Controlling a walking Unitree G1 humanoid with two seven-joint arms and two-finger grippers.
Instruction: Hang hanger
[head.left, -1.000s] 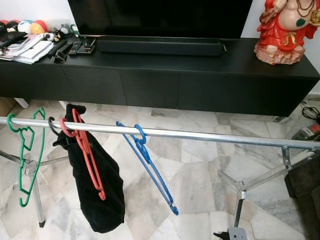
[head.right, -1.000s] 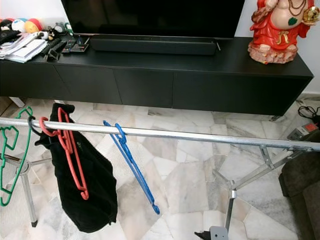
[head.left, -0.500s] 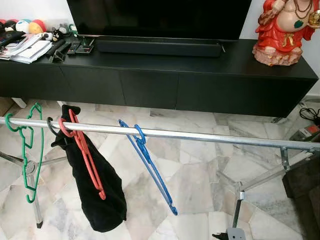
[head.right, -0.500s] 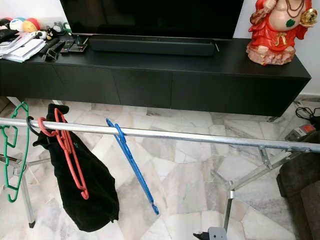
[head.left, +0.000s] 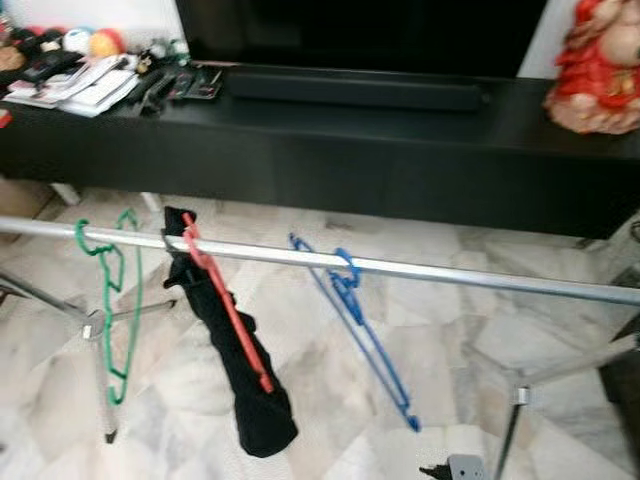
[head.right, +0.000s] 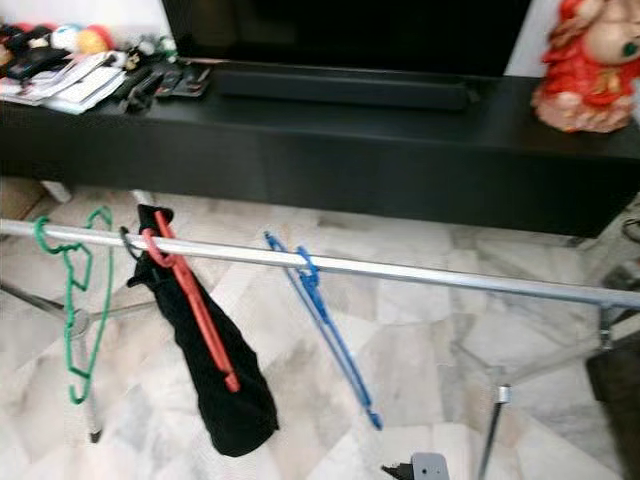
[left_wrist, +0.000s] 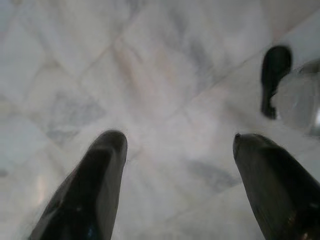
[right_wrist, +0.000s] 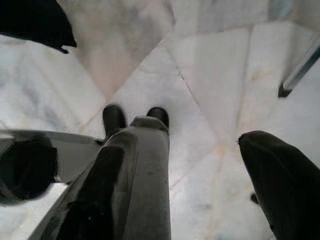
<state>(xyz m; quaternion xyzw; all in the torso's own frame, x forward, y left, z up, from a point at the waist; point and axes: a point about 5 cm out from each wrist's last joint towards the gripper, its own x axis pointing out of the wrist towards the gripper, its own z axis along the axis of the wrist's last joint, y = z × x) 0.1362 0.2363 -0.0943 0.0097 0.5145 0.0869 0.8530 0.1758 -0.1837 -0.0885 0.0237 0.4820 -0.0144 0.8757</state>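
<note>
**Rail inspection: four hangers hung, both grippers idle**

Left gripper (left_wrist: 175, 165) points at the marble floor (left_wrist: 160, 90), fingers spread apart and grasping nothing. Right gripper (right_wrist: 200, 175) likewise hangs over the floor, fingers parted and empty.

Head views are somewhat blurred. A metal rail (head.left: 450, 272) runs from 9 o'clock to 3 o'clock. Hooked on it: a green hanger (head.left: 115, 300) toward 9 o'clock, a black hanger carrying a black garment (head.left: 255, 400) and an empty red hanger just beside it, and a blue hanger (head.left: 365, 335) near centre. A black TV cabinet (head.left: 400, 160) stands at 12 o'clock, with a red figurine (head.left: 600, 70) on it toward 2 o'clock.
</note>
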